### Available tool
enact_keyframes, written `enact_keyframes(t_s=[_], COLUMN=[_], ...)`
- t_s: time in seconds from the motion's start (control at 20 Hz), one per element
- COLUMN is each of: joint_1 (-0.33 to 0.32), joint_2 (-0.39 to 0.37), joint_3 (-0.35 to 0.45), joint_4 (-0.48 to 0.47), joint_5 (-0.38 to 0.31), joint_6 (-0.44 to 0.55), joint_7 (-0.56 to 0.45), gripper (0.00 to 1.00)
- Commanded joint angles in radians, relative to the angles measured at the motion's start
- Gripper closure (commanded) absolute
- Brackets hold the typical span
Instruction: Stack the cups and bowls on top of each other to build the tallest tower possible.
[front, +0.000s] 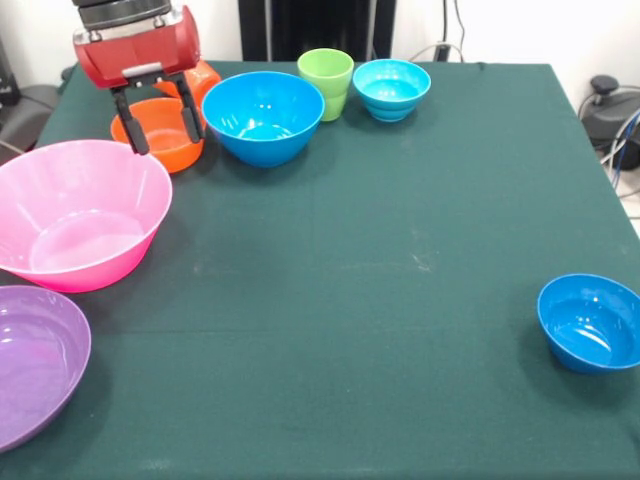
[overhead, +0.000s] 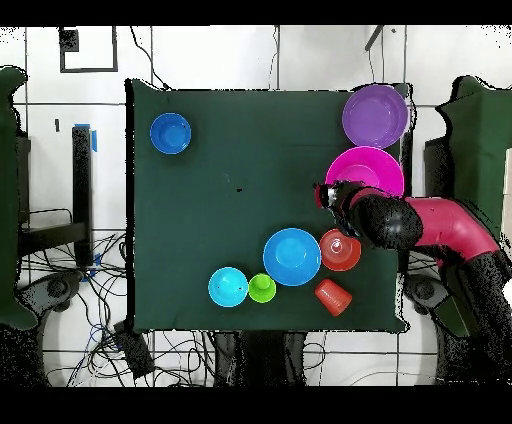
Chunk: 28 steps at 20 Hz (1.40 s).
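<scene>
Eight pieces lie loose on the green counter (front: 380, 300) and no tower stands yet.

In the front view, my end effector (front: 158, 120) hangs at the upper left of the frame with its two dark fingers (front: 131, 130) spread and empty, high above the table in front of the small orange bowl (front: 160, 135). The orange cup (front: 203, 80) lies tipped just behind that bowl. To the right along the top sit the medium blue bowl (front: 263, 117), the lime green cup (front: 326, 82) and the small cyan bowl (front: 391, 88). The huge pink bowl (front: 78, 213) fills the left edge, the purple bowl (front: 35, 360) the lower left corner, and the small dark blue bowl (front: 590, 322) sits alone at the lower right.

In the overhead view, my end effector (overhead: 340, 215) sits right of centre, between the pink bowl (overhead: 372, 165) and the orange bowl (overhead: 342, 252); my arm hides its fingers here. The orange cup (overhead: 333, 297) lies below, near the bottom edge of the cloth.

I judge the risk to be a thin-rim pinch: if I close on one glossy wall, the bowl may tilt or slip out as I lift. Coming down off-centre could also shove it into the blue bowl (overhead: 292, 256), which nearly touches it, or knock the tipped cup rolling.
</scene>
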Motion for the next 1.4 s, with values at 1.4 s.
enact_keyframes(t_s=[1.4], joint_1=[0.146], joint_2=[-0.044], joint_3=[-0.103], joint_4=[-0.108], joint_5=[-0.369], joint_6=[-0.138], joint_7=[-0.104], gripper=[0.00])
